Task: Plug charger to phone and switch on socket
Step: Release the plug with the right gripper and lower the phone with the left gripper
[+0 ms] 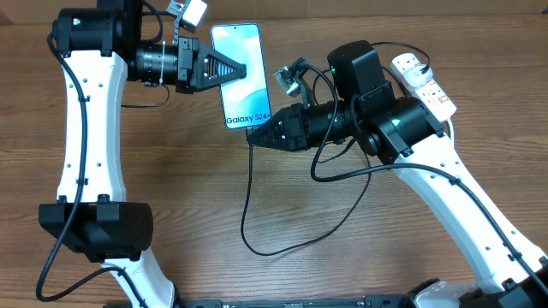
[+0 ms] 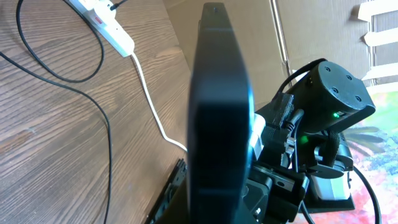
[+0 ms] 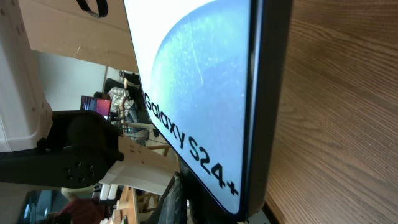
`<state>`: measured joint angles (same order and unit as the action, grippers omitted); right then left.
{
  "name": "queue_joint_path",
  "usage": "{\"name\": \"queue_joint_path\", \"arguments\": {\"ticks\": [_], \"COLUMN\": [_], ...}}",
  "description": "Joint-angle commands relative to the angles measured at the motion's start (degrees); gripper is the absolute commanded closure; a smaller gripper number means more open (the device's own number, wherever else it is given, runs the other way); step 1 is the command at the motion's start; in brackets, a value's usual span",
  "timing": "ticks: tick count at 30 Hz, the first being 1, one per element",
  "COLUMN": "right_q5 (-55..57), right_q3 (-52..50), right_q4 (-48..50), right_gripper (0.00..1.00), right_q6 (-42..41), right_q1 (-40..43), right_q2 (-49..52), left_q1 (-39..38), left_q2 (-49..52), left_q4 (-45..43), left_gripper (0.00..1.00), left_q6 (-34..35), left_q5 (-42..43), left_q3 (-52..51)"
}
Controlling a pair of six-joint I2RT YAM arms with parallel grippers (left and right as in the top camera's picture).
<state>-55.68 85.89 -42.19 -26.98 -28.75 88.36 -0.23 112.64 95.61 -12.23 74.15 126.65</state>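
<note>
Currently the phone (image 1: 244, 43) is held in the air above the far middle of the wooden table (image 1: 188, 171), screen up, its light blue display showing "Galaxy S24+" near the short edge that faces the robot. The left gripper (image 1: 235, 70) reaches in from the left and is clamped on the phone. One dark finger (image 1: 224, 68) lies across the screen from the long left edge, and the left wrist view shows the phone (image 2: 221, 112) edge-on and very close between the fingers. The right gripper (image 1: 254, 134) points left and meets the phone's near short edge, with its fingers drawn together to a narrow tip on the end of the charger cable (image 1: 248, 180). The connector itself is hidden there, so I cannot tell whether it is seated in the phone. From that tip the thin black cable runs toward the robot, loops across the table and climbs back to the right under the right arm. The right wrist view is filled by the phone's screen (image 3: 199, 81) at a steep angle, with bare wood to its right. The white power strip (image 1: 424, 81) lies at the far right, well apart from the phone, with its thick white cord (image 2: 149, 99) trailing across the table.
</note>
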Motion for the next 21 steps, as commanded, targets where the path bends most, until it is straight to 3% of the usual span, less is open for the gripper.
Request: {"name": "queue_joint_path", "arguments": {"ticks": [1, 13, 15, 18, 19, 21], "right_q5": [3.19, 5.11, 5.11, 5.16, 5.35, 6.16], "right_q3": [0.83, 0.83, 0.83, 0.83, 0.83, 0.83], "right_q4": [3.21, 3.96, 3.56, 2.93, 2.67, 1.95], "right_gripper": [0.96, 0.93, 0.63, 0.37, 0.31, 0.28], "right_q6": [-0.96, -1.55, -1.53, -1.53, -1.53, -1.53], "right_q1": [1.18, 1.2, 1.18, 1.18, 1.18, 1.18], "right_q2": [0.17, 0.2, 0.2, 0.2, 0.2, 0.2], "left_q1": [-1.07, -2.05, -2.01, -1.88, -1.68, -1.25], "left_q2": [-0.26, -0.26, -0.26, -0.26, -0.26, -0.26], "left_q4": [1.2, 1.2, 1.2, 1.18, 1.18, 1.18], "left_gripper": [0.96, 0.96, 0.96, 0.96, 0.96, 0.96], "left_q6": [-0.39, -0.39, -0.39, -0.39, -0.39, -0.37], "left_q5": [2.4, 2.34, 2.29, 1.92, 1.66, 0.81], "left_q3": [1.11, 1.11, 1.11, 1.11, 1.11, 1.11]}}
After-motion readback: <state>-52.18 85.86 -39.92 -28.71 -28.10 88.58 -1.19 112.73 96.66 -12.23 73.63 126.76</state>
